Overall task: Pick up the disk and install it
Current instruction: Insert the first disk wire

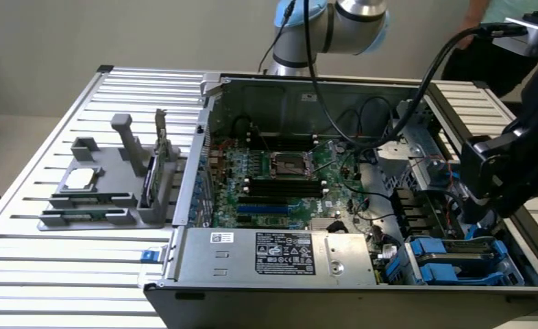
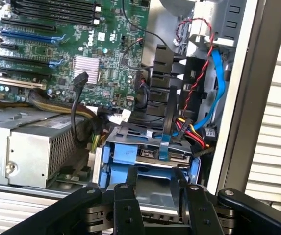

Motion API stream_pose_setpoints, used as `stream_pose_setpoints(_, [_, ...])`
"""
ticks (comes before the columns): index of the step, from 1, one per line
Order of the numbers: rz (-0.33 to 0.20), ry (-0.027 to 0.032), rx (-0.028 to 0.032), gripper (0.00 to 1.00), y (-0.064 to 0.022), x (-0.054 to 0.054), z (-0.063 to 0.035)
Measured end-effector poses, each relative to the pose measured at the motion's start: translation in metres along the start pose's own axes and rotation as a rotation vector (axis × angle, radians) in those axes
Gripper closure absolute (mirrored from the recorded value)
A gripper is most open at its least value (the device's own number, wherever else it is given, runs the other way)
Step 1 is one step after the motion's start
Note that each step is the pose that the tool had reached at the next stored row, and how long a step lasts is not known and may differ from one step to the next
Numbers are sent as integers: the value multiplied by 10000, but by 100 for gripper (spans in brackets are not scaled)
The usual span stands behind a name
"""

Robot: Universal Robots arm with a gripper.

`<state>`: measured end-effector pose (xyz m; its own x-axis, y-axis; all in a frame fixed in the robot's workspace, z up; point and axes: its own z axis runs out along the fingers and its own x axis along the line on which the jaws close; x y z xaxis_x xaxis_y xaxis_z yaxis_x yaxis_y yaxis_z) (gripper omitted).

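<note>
Gripper (image 1: pixel 479 212) hangs over the 4 o'clock corner of the open case (image 1: pixel 342 301) in the exterior view, jaws part open. Right under it sits the disk (image 1: pixel 459 250), on edge in its blue caddy, low in the drive bay. From the wrist, the gripper (image 2: pixel 159 187) hovers above the drive bay, its black fingers not around the disk (image 2: pixel 154 197).

It's crowded down here. A red, yellow and black wire bundle (image 2: pixel 191 129) plugs in just beyond the caddy, and a blue cable (image 2: pixel 216 88) runs along the case wall beside it. A flat blue lead (image 2: pixel 166 139) drops onto the caddy's far edge. The power supply (image 1: pixel 278 253) lies close at the disk's 9 o'clock, thick black wires between them. The motherboard (image 1: pixel 278 175) fills the middle of the case, with the robot's own black cable (image 1: pixel 319 89) draped over it from 12 o'clock.

Out on the desk (image 1: pixel 68 274), at 9 o'clock, a grey fixture (image 1: pixel 113 199) carries a small square chip (image 1: pixel 79 178). A person (image 1: pixel 488 14) stands at 1 o'clock, behind the case.
</note>
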<state>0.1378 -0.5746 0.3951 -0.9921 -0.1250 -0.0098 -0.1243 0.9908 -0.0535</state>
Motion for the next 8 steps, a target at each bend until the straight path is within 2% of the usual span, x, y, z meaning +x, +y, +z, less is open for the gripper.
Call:
stream_pose_setpoints(4, [424, -131, 26, 59, 4, -1, -7])
stream_pose_setpoints(8, [796, -305, 53, 59, 12, -2, -7])
